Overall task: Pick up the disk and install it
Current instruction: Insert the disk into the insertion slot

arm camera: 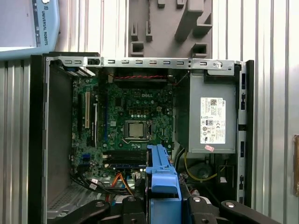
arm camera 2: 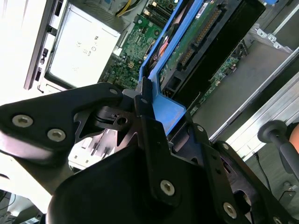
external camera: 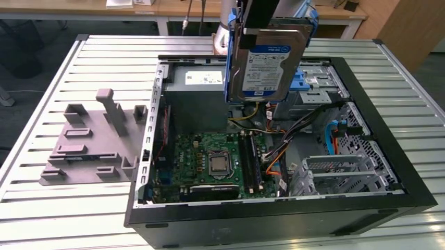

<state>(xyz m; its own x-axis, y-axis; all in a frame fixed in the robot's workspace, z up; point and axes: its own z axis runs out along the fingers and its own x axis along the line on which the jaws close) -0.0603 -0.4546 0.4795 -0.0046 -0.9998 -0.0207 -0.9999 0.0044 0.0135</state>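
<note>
The gripper (arm camera 2: 159,112) is clamped on the blue carrier of the disk (external camera: 268,62); the disk hangs upright at the upper centre of the exterior view, above the open computer case (external camera: 278,219); a tilted descent could snag the cables (external camera: 306,127) or knock the power supply (external camera: 198,96); the narrow hold might slip.

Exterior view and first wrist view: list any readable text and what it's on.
On the disk held in the pincer, white-and-blue label: print too small to read.
On the power supply, white sticker: print too small to read.
On the motherboard: one maker's mark, not quoted; the remaining silkscreen is too small to read.
On the teach pendant: vertical maker's lettering, not quoted.
</note>
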